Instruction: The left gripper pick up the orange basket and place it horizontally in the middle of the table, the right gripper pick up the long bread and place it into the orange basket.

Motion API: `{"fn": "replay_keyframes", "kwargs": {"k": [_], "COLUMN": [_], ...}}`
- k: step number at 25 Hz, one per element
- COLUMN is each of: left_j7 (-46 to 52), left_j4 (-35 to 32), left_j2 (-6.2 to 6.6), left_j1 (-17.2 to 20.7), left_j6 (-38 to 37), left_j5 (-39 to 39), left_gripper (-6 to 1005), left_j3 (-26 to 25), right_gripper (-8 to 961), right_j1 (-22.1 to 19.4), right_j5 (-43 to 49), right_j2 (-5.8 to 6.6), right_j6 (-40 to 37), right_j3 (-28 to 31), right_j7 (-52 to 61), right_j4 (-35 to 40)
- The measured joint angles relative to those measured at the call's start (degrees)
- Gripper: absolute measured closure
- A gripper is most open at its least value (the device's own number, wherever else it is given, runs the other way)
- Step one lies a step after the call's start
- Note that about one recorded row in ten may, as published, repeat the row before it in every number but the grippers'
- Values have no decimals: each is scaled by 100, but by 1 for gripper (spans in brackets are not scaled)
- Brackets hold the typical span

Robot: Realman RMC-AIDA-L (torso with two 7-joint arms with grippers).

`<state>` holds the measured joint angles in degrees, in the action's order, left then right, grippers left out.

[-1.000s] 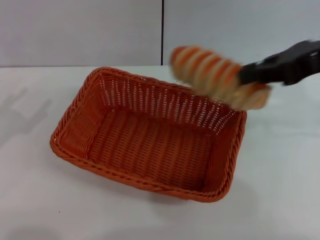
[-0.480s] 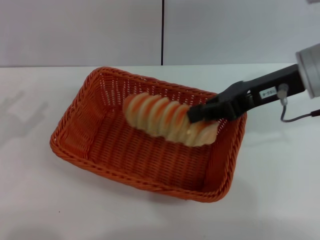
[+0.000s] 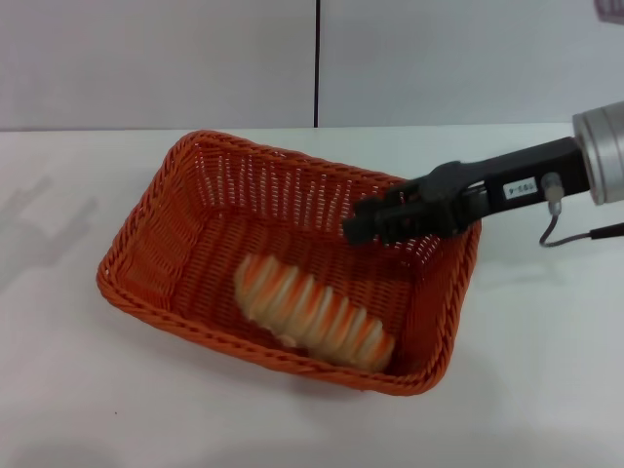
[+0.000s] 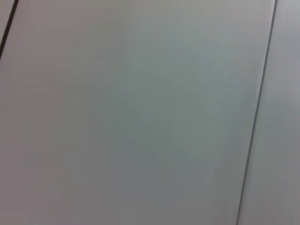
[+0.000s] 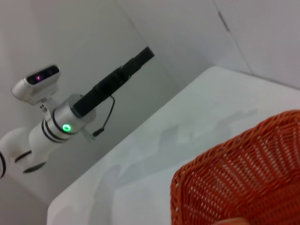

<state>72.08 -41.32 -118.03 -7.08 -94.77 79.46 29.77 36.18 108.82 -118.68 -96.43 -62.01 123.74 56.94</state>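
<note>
- The bread is lying on the floor of the basket, touching no gripper, along the near wall.
- Its long axis is running diagonally, from the basket's left-centre toward the near right corner, where its end is sitting just beside the rim.
- The basket is resting on the white counter, its long sides slanting from far left to near right; bare counter is showing on all sides of it.
- The far half of the basket floor is lying open.
- The right gripper is hanging above the basket's far right part, apart from the bread; its fingers are slightly apart and opening.
- The left gripper is sitting raised, well off the counter's left side, its fingers unreadable.
</note>
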Motion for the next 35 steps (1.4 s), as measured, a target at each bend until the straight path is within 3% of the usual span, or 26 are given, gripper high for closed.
{"fn": "replay_keyframes", "kwargs": {"k": [6,12,15,16,17,19,26,35], "left_j7": [-21,-413,-710,-789,-936,-1161,-2416,-3803], "left_j4": [117,501,859,949,1067,1282,1945,2998], "left_j2": [-13,-4,-1,0,-1,1,8,-17], "left_j1": [-2,-23,-16,-6,14,41,66,16], "left_j6": [-15,9,-70,-107,-141,-153,-76,-76], "left_j5": [-44,-60,-70,-72,-77,-87,-88,-115], "left_gripper": [194,194,194,194,194,194,193,193], "left_j3": [-31,-90,-404,-482,-584,-732,-1045,-1501], "right_gripper": [500,285,285,285,285,285,285,285], "right_j1": [-170,-879,-1241,-1386,-1386,-1482,-1650,-1553], "right_j5": [-35,-829,-1567,-2008,-2008,-2292,-2414,-2429], "right_j2": [126,72,28,21,21,27,-3,-21], "right_j6": [-172,-425,-322,-266,-266,-237,-107,-28], "right_j3": [689,1975,2602,2938,2938,3272,4032,4848], "right_j7": [-392,-1758,-2944,-3754,-3754,-4523,-6351,-7719], "right_j4": [94,449,-203,-874,-874,-1598,-3171,-4267]}}
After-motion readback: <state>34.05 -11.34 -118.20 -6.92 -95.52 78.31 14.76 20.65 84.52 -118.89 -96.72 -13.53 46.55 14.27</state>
